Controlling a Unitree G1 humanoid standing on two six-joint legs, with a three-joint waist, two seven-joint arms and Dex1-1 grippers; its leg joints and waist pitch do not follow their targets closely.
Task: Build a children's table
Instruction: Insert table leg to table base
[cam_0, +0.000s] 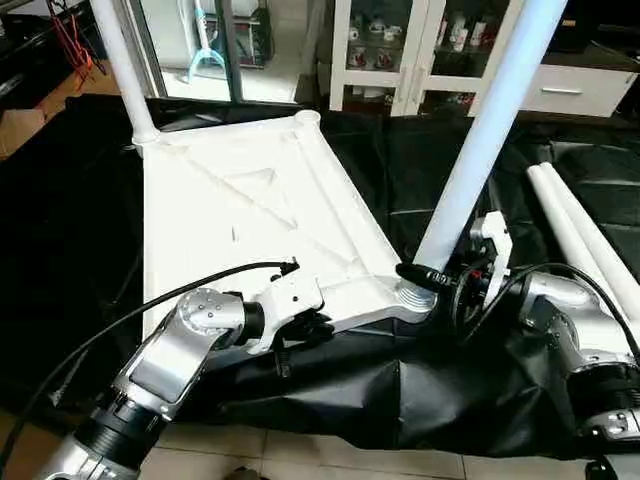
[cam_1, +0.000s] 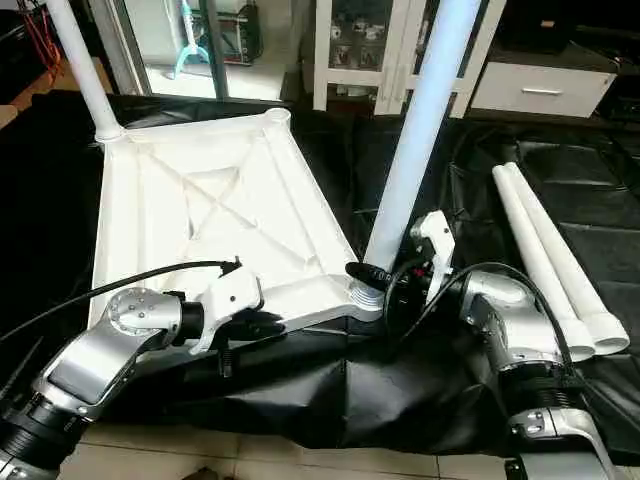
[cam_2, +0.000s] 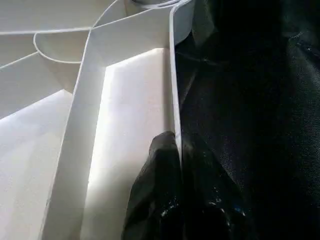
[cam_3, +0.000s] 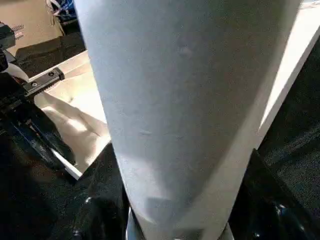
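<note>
The left gripper pinches the near rim of the upturned tabletop (good anchor). At the near right socket, the right gripper has its fingers around the upright leg; it should twist while pressing straight down.

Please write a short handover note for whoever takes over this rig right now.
Left gripper: shut on the near rim of the tabletop, which lies underside up on the black sheet.
Right gripper: fingers either side of the base of the near leg, which stands in the near right corner socket; firm grip not certain.
Done: far leg stands in the far left socket; near leg not yet screwed in.
Left: two spare legs lie on the sheet to the right; far right socket and near left corner need legs.
</note>
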